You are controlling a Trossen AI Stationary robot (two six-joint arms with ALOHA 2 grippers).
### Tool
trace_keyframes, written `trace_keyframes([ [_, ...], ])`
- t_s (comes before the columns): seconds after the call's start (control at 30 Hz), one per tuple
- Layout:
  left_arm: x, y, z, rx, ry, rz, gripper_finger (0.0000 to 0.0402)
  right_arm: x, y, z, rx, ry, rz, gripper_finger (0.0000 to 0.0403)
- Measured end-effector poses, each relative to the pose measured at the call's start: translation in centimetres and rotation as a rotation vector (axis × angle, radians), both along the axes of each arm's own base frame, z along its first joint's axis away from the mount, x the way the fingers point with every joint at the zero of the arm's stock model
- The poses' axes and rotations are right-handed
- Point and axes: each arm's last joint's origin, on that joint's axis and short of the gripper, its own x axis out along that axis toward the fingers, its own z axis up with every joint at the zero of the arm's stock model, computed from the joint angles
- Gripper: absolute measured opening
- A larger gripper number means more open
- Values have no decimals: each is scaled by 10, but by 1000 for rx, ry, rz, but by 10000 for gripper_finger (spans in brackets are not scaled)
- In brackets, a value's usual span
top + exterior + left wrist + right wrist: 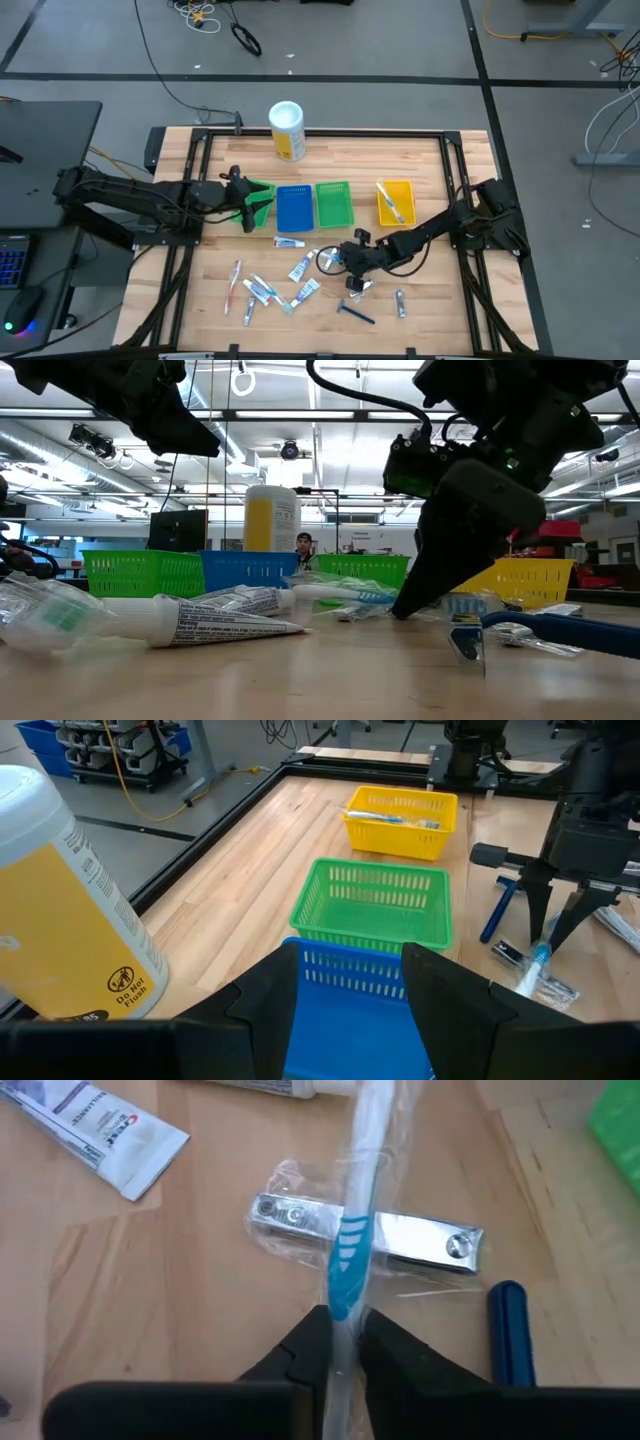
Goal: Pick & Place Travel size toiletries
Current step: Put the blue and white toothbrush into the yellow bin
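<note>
Big open lab w/ ceiling strip lights behind; pale wood worktop (420, 170) in front, toiletries scattered across its near half. Right hand (340, 1342) is down at the surface, fingers nearly together on the end of a wrapped toothbrush (358, 1200), pale handle w/ blue grip section. Brush runs straight out ahead of the hand, lying across a silvery nail clipper (420, 1240) just beyond the fingertips; blue razor handle (507, 1345) close beside.

Risk, as I see it: grip is on thin crinkly wrap at the very tip, so the brush could slip or pivot on lift, or drag the clipper along.

Right arm reaches low and stretched toward mid-worktop, wrist pitched down. Left hand (350, 980) hovers over the leftmost green tray, fingers spread, holding nothing.
</note>
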Motion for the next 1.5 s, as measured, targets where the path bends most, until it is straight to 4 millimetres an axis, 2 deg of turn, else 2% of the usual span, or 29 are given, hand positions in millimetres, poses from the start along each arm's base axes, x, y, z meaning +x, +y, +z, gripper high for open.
trace_keyframes([
  [0.17,0,0,0,0,0,0,187,-5,1,12,55,14,41,48],
  [0.53,0,0,0,0,0,0,187,-26,-12,69,7,-56,-33,48],
  [0.7,0,0,0,-3,-2,1,187,-48,-25,101,-73,-97,-168,48],
  [0.87,0,0,1,-5,-7,2,187,-72,-41,122,-190,-102,-287,48],
  [1.07,0,0,1,-5,-10,2,187,-87,-58,129,-270,-65,-402,48],
  [1.4,0,0,1,-5,-12,2,187,-103,-87,120,-284,120,-629,48],
  [1.5,0,0,1,-5,-12,2,187,-106,-93,110,-281,145,-655,48],
])
